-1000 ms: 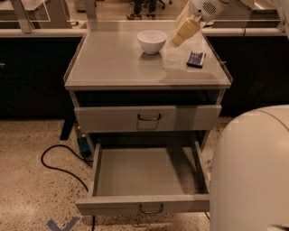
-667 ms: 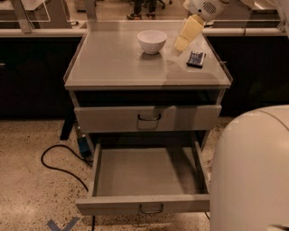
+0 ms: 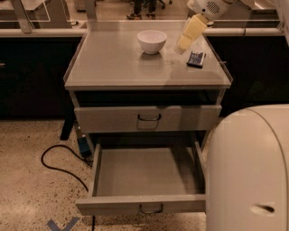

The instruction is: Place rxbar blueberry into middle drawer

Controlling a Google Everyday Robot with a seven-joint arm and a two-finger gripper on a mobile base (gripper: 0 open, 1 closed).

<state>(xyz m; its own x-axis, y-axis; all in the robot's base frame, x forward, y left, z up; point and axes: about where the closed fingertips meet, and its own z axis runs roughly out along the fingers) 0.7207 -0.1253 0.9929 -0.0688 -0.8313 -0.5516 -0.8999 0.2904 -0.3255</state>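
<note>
Rxbar blueberry lies flat on the cabinet top, close to its right edge and not gripped. Risk: a descent offset toward that edge may push the bar off the top, and a wide approach may strike the white bowl. The gripper hangs between bowl and bar, well above the surface, slanting down-left from the wrist. Whether it is apart or together cannot be told. The middle drawer stands pulled open below.

Dim, warm overhead light gives the desk a soft sheen (brightest around the white bowl). The gripper, lit pale yellow, hangs above the desk's right rear; beneath the desktop lies deep shadow.
</note>
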